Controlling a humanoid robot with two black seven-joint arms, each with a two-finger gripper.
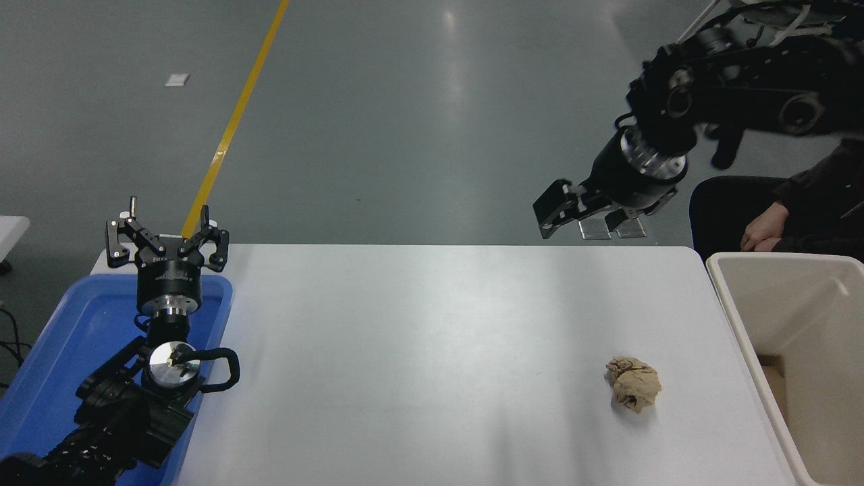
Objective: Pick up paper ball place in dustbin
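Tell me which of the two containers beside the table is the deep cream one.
The dustbin at the right edge; the blue tray under the left gripper is shallow.

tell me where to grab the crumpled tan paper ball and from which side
Probably best taken from straight above, closing the gripper across the middle of the crumpled tan-brown paper ball. It lies alone on the white table, open on every side, and its lumpy, irregular shape offers no handle or edge. The cream-white plastic dustbin stands apart to its right.
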